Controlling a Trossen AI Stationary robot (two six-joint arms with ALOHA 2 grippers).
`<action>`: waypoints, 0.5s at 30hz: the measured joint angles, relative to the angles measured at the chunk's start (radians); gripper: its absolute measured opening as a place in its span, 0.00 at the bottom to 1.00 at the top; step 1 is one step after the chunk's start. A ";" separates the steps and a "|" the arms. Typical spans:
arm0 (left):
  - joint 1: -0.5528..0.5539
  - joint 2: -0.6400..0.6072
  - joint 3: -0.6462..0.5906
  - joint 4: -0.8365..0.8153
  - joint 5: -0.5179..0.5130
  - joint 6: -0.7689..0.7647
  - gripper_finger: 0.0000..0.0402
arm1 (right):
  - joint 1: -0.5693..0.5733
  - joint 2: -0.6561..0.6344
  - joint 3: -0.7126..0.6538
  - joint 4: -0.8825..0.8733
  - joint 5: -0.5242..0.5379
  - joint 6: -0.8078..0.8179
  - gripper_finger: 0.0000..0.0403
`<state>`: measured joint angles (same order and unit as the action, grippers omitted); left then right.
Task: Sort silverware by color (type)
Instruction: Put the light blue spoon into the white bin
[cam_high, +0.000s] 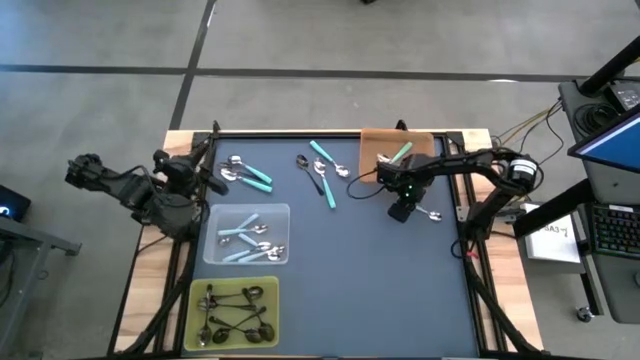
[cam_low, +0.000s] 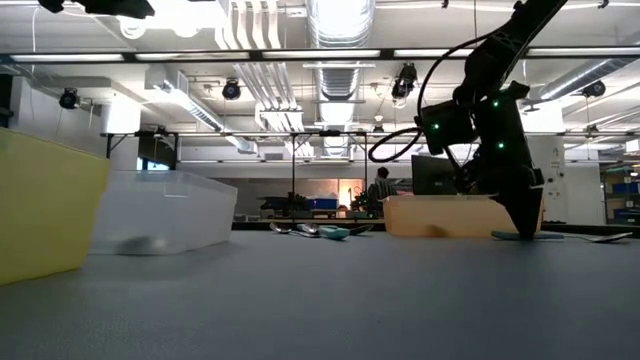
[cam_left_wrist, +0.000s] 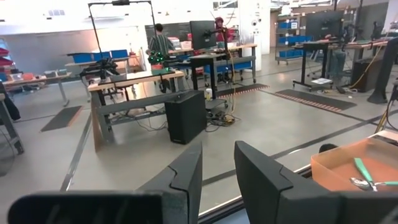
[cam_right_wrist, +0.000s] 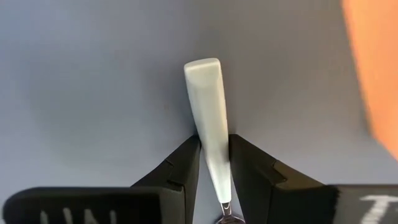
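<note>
Table (cam_high: 400, 290): dark top carrying three trays and the loose spoons.
Yellow tray (cam_high: 268, 330): near edge of the table, left of centre; holds the dark metal spoons (cam_high: 232, 315).
Clear tray (cam_high: 283, 215): just behind the yellow tray; holds pale blue spoons (cam_high: 245, 237).
Orange tray (cam_high: 375, 143): far edge, right of centre; holds two teal spoons (cam_high: 398, 154).
Left arm: waits at the left edge of the table, raised clear of the top.
Left tool (cam_left_wrist: 217, 177): fingers slightly apart, nothing between them.
Right arm: reaches in from the right edge, pointing down at the table beside the orange tray.
Right tool (cam_right_wrist: 213, 165): lowered to the table top, fingers closed against the handle of a pale blue spoon (cam_right_wrist: 208, 118) lying flat on the table.
Loose spoons, far left (cam_high: 246, 174): teal handles, near the left tool.
Loose spoons, far centre (cam_high: 322, 168): teal and dark handles, left of the orange tray.
</note>
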<state>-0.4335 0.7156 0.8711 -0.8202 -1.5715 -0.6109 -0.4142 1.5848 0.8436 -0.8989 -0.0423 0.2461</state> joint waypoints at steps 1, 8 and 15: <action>0.000 0.005 0.000 0.001 0.000 0.000 0.19 | 0.009 -0.001 0.001 0.000 -0.007 0.010 0.20; 0.000 0.023 0.000 0.006 0.000 0.000 0.19 | 0.066 -0.003 0.041 -0.002 -0.103 0.024 0.19; 0.000 0.022 -0.001 0.007 0.000 0.000 0.19 | 0.081 0.003 0.052 0.032 -0.065 0.018 0.15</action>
<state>-0.4335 0.7379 0.8703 -0.8128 -1.5715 -0.6113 -0.3336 1.5883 0.8955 -0.8665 -0.1074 0.2636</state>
